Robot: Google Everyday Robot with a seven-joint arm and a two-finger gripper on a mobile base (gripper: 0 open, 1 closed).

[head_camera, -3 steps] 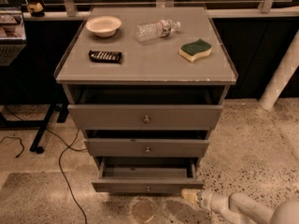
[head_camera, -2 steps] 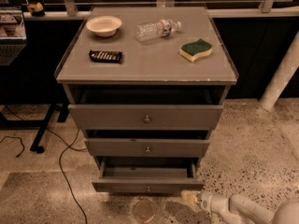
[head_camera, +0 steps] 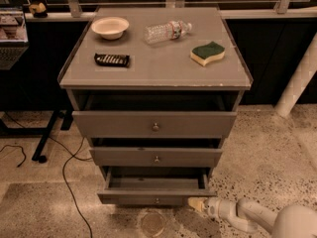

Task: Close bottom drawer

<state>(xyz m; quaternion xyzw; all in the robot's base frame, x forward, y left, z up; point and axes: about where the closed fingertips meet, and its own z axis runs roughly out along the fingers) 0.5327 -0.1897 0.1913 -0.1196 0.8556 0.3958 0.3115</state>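
Observation:
The bottom drawer (head_camera: 148, 199) of the grey cabinet stands pulled out, its plain grey inside (head_camera: 153, 183) showing and a small round knob (head_camera: 157, 200) on its low front panel. My gripper (head_camera: 194, 204) is low at the right, its pale tip at the drawer front's right end, touching or nearly touching it. The white arm (head_camera: 247, 216) runs off to the bottom right corner. The middle drawer (head_camera: 156, 156) and the top drawer (head_camera: 154, 124) above also stand slightly out.
On the cabinet top (head_camera: 158, 63) lie a white bowl (head_camera: 110, 27), a plastic bottle (head_camera: 167, 31), a green and yellow sponge (head_camera: 208, 53) and a dark bar (head_camera: 112, 59). A black cable (head_camera: 67, 175) runs over the floor at left. A white post (head_camera: 297, 83) stands at right.

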